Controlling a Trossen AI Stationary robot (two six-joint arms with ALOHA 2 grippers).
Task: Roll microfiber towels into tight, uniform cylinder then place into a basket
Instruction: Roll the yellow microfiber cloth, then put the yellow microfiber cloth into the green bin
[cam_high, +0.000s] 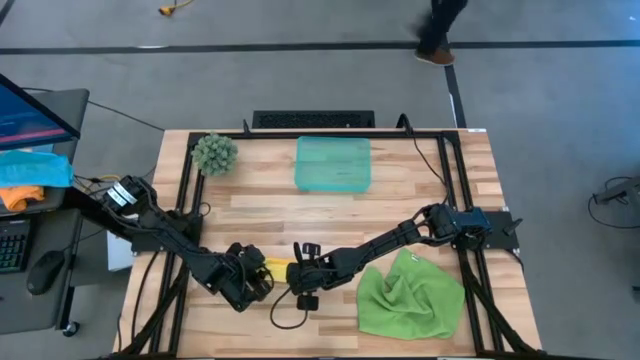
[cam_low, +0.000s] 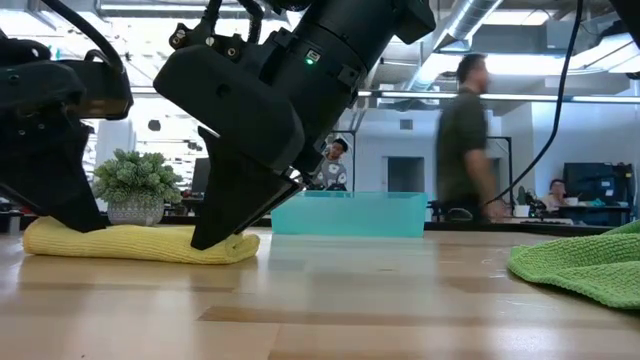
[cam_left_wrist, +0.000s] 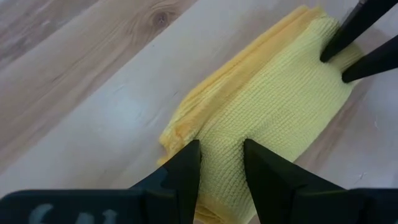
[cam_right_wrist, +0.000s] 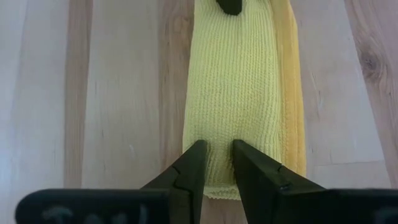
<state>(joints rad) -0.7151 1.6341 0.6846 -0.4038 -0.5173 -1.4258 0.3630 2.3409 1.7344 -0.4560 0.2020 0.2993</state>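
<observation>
Two grippers: both meet in the table's near half, one at each end of the yellow towel (cam_right_wrist: 239, 93).
Yellow towel: folded into a long narrow strip, flat on the wood.
Left gripper (cam_left_wrist: 221, 163): fingers narrowly parted, resting on one end of the strip.
Right gripper (cam_right_wrist: 219, 163): fingers nearly together, touching the other end.
Green towel (cam_high: 410, 297): crumpled, near right, apart from both grippers.
Basket (cam_high: 333, 163): far side, centre.
Green potted plant (cam_high: 214, 153): far left.
Person (cam_low: 466, 135): walking in the room beyond.

Both arms hide most of the yellow towel (cam_high: 280, 263) from above.
</observation>
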